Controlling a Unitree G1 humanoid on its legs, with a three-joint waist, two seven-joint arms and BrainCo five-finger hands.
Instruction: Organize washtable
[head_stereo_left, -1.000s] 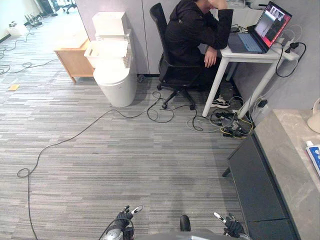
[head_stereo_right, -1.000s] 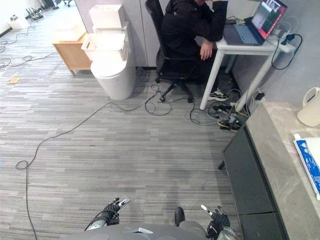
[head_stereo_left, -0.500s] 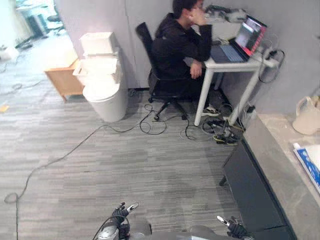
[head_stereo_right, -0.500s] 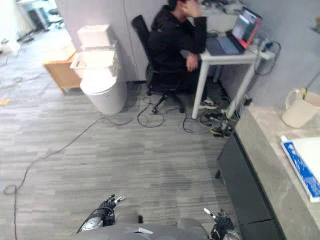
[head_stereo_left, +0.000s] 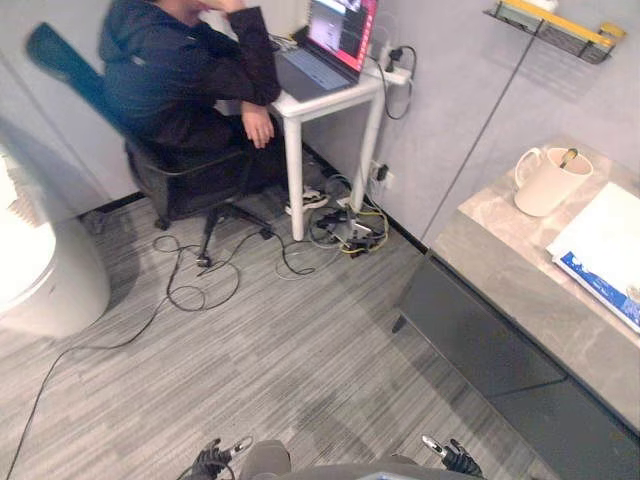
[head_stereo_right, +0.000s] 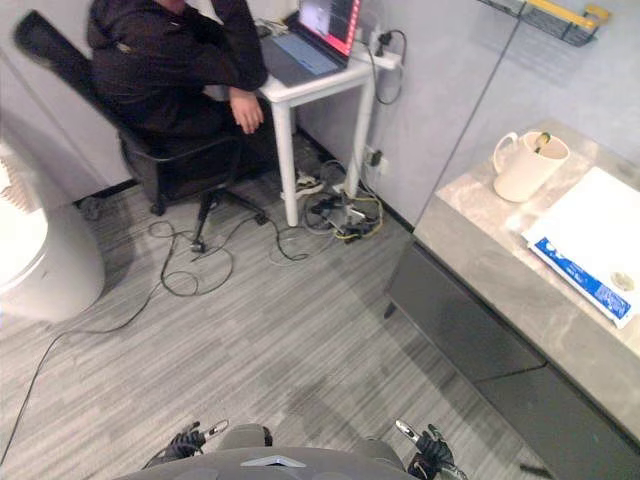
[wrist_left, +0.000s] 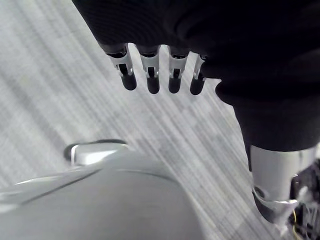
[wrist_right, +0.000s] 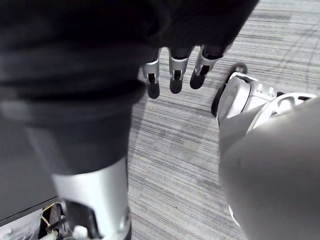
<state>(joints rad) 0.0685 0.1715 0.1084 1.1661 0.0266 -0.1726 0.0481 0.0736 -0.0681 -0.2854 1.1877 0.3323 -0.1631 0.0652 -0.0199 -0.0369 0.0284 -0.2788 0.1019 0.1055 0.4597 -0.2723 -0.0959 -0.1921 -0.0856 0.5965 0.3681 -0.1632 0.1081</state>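
You'll see a grey marbled countertop (head_stereo_left: 495, 225) on the right, over a dark charcoal cabinet front (head_stereo_left: 470, 335). On it are a cream mug (head_stereo_left: 543, 185) and a blue-and-white toothpaste tube. The floor (head_stereo_left: 200, 370) is grey with fine stripes, and the far desk (head_stereo_left: 340, 95) is white.

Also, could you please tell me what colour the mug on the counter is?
Cream: the mug shows clearest in the left eye view.

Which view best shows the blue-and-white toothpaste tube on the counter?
The right eye view: the toothpaste tube lies whole on the counter, end to end. The left eye view cuts it off; the wrist views face carpet.
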